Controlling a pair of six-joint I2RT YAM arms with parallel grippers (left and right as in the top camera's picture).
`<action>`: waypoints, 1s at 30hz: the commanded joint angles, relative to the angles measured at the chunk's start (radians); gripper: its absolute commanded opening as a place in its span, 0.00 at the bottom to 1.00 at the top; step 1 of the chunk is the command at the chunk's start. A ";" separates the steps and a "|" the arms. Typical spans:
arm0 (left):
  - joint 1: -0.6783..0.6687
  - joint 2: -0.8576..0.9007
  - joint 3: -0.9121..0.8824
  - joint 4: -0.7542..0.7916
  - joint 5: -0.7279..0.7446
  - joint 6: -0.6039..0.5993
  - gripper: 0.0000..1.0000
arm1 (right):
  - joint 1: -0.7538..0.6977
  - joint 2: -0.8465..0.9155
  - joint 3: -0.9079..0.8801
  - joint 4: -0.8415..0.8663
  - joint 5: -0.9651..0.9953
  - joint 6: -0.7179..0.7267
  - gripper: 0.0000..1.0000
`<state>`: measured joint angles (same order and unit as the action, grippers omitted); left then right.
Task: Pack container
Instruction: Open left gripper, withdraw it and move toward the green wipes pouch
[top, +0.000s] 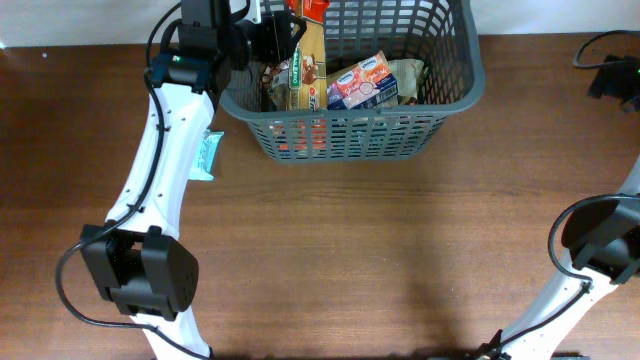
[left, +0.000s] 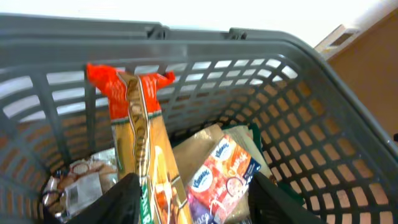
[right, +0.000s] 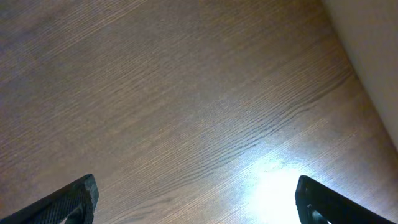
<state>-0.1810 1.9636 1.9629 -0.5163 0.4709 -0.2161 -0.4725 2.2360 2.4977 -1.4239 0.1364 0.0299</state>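
Mia: Looking from above, where is the container?

Tom: The container (top: 400, 135) sits at the far edge of the table (top: 350, 250), near the middle. There are packs inside it. A long yellow pack (top: 305, 70) leans at its left end. A pink and blue pack (top: 362, 82) lies just beside that one.

Mia: And the arms?

Tom: The left gripper (top: 283, 38) is over the container's left end, right by the long yellow pack. It is too dark from up there to tell how wide it is. The right gripper (top: 612, 75) is far off on the right side, well apart from the container. A light blue pack (top: 207, 155) lies on the table, partly under the left arm.

Mia: What does the left wrist view show?

Tom: It looks down into the container. The left gripper's fingers (left: 121, 202) are about half open. The long yellow pack stands up between them, with its red top high. It is close to one finger and may touch it, but that is hard to see. The other finger is apart from it, near the pink and blue pack. The gripper is not pinching anything.

Mia: And the right wrist view?

Tom: It shows the brown table. The right gripper's fingers are spread very wide, one in each bottom corner. They hold nothing.
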 joint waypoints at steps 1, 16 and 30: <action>0.000 -0.029 0.045 0.035 0.003 0.008 0.55 | 0.001 -0.004 -0.002 0.003 -0.002 0.013 0.99; 0.158 -0.057 0.480 -0.397 -0.578 0.008 0.87 | 0.001 -0.004 -0.002 0.003 -0.002 0.013 0.99; 0.242 -0.113 0.540 -0.990 -0.794 -0.057 0.95 | 0.001 -0.004 -0.002 0.003 -0.002 0.013 0.99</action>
<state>0.0418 1.8595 2.4977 -1.4506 -0.3077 -0.2516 -0.4725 2.2360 2.4977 -1.4235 0.1360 0.0296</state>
